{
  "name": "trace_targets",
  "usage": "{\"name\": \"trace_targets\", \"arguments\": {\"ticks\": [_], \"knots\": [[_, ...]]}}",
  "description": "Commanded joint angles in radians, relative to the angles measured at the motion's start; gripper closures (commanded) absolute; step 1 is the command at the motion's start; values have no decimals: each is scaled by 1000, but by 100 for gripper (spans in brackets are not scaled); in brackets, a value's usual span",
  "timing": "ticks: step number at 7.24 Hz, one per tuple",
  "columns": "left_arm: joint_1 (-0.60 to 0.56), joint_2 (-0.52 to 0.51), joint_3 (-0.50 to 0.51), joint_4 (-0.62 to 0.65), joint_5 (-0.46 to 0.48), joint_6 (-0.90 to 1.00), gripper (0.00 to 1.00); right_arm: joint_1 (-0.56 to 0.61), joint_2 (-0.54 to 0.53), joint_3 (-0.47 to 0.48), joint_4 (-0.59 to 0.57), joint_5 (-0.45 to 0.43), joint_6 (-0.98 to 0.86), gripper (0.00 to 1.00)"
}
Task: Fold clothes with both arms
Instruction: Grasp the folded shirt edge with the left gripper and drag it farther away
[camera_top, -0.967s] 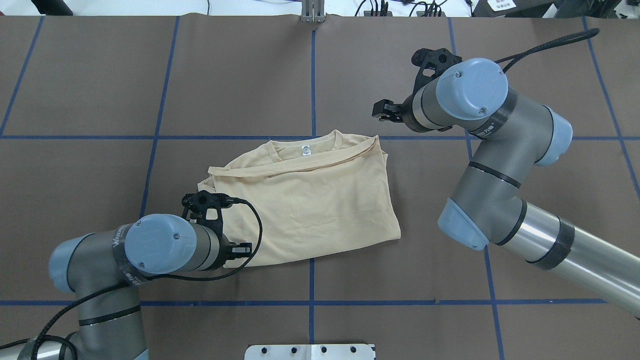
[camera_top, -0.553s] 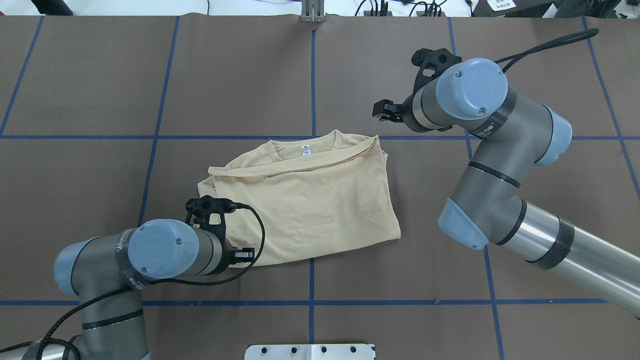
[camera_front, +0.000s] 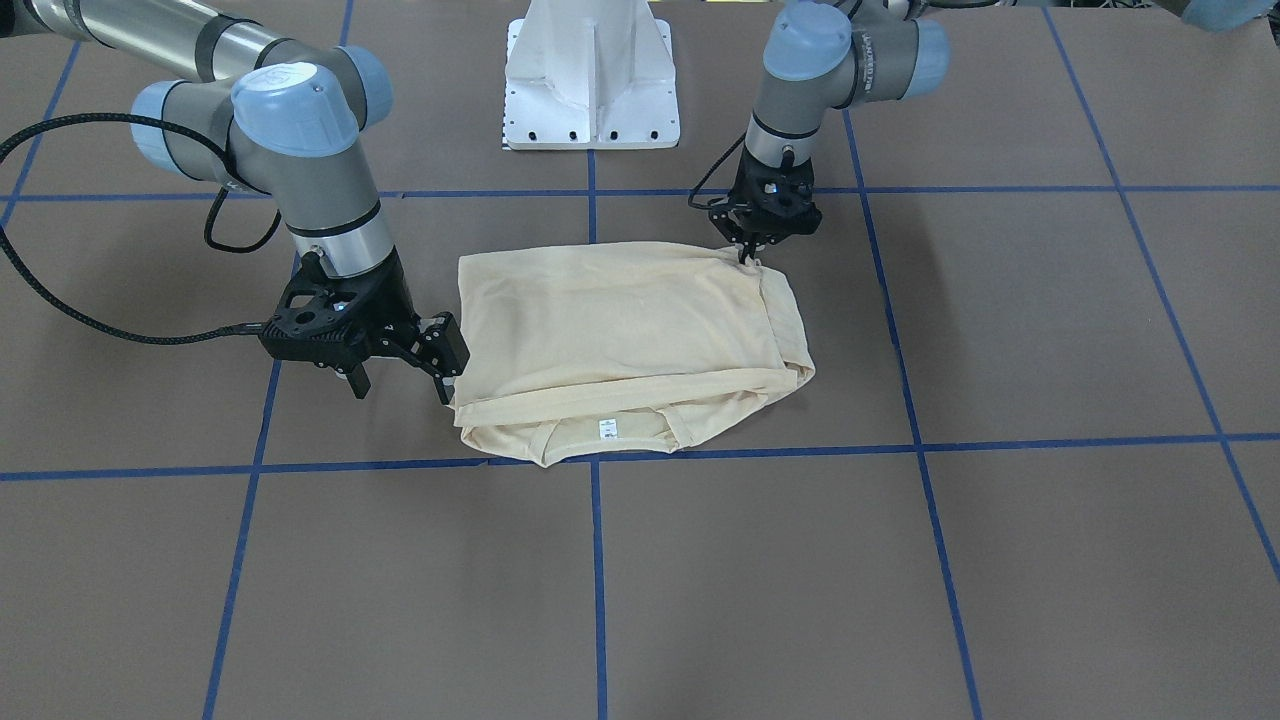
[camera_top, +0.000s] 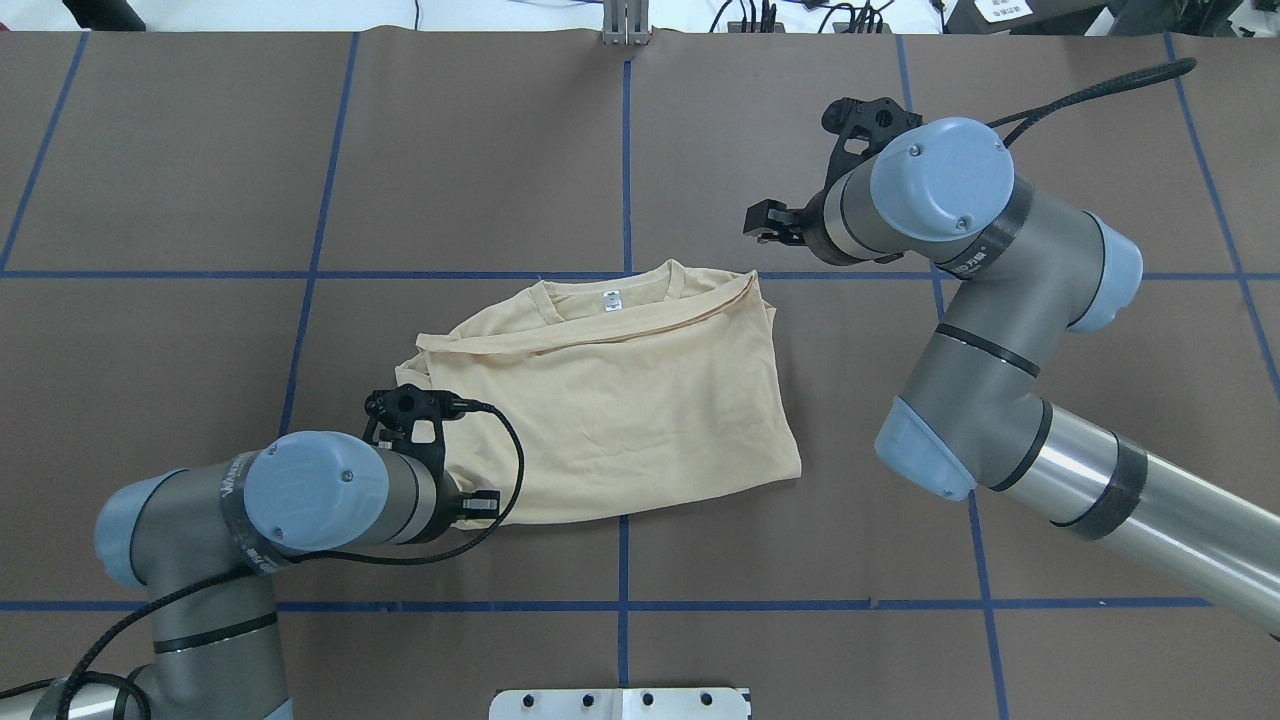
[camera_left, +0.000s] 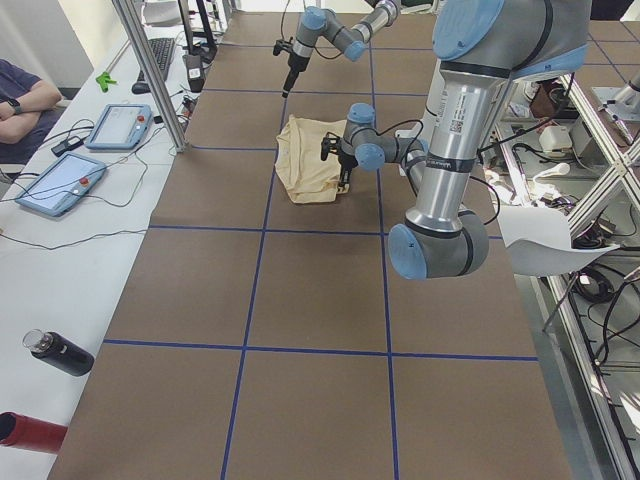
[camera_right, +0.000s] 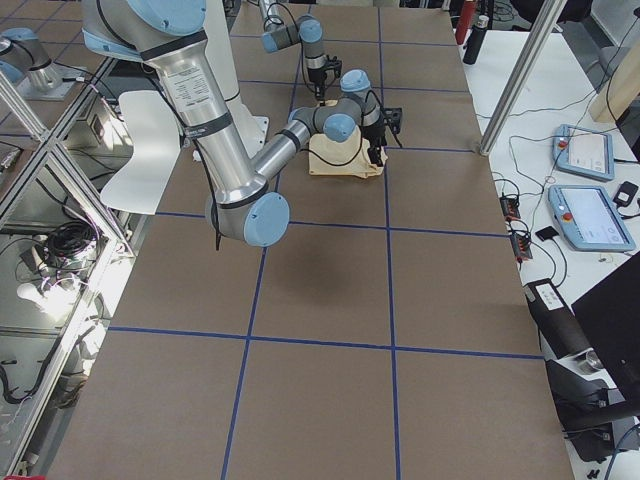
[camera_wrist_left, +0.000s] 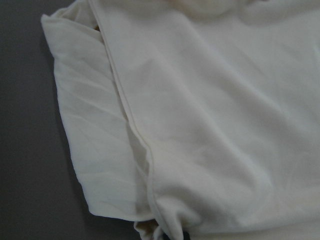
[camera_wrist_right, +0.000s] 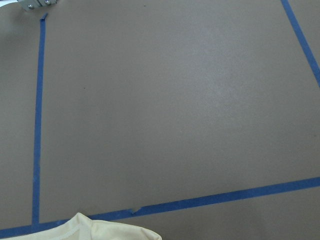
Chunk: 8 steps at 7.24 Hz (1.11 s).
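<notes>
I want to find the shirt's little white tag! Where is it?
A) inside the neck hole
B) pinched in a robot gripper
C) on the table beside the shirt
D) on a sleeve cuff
A: the white label sits just inside the neck opening of the cream T-shirt, at the edge farthest from the robot.

The T-shirt (camera_top: 620, 400) lies in the middle of the bench (camera_top: 200, 150), its collar (camera_top: 600, 288) away from the robot. The left gripper (camera_front: 748, 255) sits on its near left corner. The right gripper (camera_front: 402, 382) stands just beside its far right corner.
</notes>
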Motion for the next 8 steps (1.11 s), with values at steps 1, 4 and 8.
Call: {"name": "trace_targets", "arguments": {"ticks": [1,4,8], "knots": [[-214,-26,134,-12,-1,258,100,-2,1,-3,1,-2,1,0],[-425,-418,708,-235,-2,425,100,-4,7,-10,3,-2,1,0],[-482,-490,855,-424,-68,601,0,-10,32,-13,-6,-3,20,0]]}}
